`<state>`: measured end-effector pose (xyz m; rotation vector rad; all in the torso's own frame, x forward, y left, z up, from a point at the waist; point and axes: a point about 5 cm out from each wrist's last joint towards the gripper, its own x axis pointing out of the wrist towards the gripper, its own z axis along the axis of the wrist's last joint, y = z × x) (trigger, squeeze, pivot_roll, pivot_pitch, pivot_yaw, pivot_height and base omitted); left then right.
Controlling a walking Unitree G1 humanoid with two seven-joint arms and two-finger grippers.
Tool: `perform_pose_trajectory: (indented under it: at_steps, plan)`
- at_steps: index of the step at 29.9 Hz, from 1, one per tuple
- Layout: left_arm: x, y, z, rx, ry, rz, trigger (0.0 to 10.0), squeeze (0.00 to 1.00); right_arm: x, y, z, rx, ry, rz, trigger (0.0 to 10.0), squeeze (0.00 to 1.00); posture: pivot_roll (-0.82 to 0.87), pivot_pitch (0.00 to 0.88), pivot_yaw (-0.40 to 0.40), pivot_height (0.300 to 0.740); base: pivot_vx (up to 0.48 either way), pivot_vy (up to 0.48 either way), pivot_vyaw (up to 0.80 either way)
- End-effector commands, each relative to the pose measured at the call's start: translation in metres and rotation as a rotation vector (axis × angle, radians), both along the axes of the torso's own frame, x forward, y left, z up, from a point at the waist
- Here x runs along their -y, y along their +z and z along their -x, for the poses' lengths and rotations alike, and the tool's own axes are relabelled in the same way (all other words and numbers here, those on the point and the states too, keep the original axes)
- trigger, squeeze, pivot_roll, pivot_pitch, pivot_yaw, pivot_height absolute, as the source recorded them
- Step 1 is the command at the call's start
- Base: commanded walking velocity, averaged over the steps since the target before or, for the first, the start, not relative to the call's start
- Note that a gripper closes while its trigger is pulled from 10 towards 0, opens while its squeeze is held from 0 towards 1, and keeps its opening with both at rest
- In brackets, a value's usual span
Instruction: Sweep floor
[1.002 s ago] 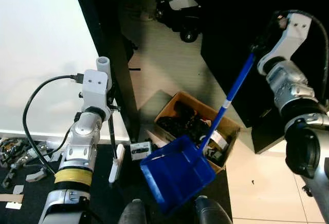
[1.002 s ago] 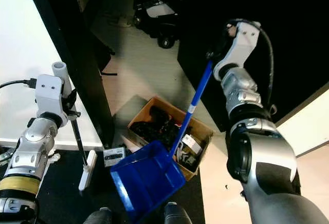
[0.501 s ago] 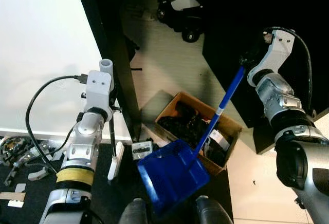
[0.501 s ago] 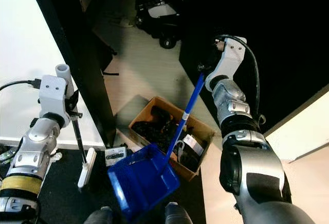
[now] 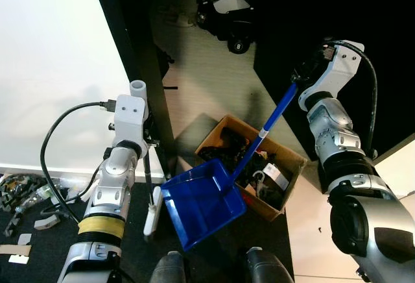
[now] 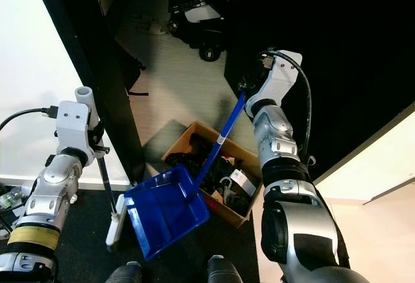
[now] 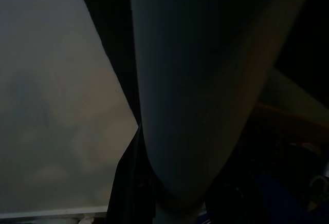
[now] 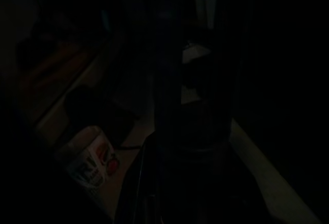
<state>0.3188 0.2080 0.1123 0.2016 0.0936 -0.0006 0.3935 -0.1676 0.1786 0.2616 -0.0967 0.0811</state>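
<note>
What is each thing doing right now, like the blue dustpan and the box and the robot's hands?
Blue dustpan: tilted, held by its long handle.
Right gripper: shut on the dustpan's handle top.
Left gripper: holding the broom by its thick grey handle top.
Broom: upright, white head down on the dark mat.
Cardboard box: open, full of dark items.
Black wheeled machine: parked on the floor.
</note>
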Motion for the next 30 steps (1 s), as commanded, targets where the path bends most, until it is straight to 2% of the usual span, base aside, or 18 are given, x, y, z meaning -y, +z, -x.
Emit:
perform_pose_trajectory:
  at_steps: [1,4,6,8,16,30]
  plan:
    - [0.004,0.001,0.001,0.023,0.001,0.023,10.0,0.00,0.003,0.006,0.001,0.034,-0.018,-0.022,10.0,0.00,0.02,0.109,-0.038,0.740,0.000,0.000,0.00]
    - [0.005,-0.002,0.002,0.019,0.028,0.089,10.0,0.00,0.000,-0.003,0.005,0.024,-0.010,-0.011,10.0,0.00,0.02,0.105,-0.042,0.740,0.000,0.000,0.00]
    - [0.005,-0.002,0.002,0.019,0.028,0.089,10.0,0.00,0.000,-0.003,0.005,0.024,-0.010,-0.011,10.0,0.00,0.02,0.105,-0.042,0.740,0.000,0.000,0.00]
    - [0.007,-0.005,0.002,0.011,0.038,0.123,10.0,0.00,-0.002,-0.013,0.008,0.000,-0.007,0.001,10.0,0.00,0.01,0.106,-0.045,0.740,0.000,0.000,0.00]
    - [0.015,-0.007,0.001,0.009,0.020,0.146,10.0,0.00,-0.010,-0.034,0.018,-0.062,-0.002,-0.002,10.0,0.00,0.01,0.111,-0.041,0.740,0.000,0.000,0.00]
    - [0.016,-0.007,0.002,0.011,0.014,0.152,10.0,0.00,-0.012,-0.035,0.021,-0.074,-0.006,0.000,10.0,0.00,0.01,0.118,-0.039,0.740,0.000,0.000,0.00]
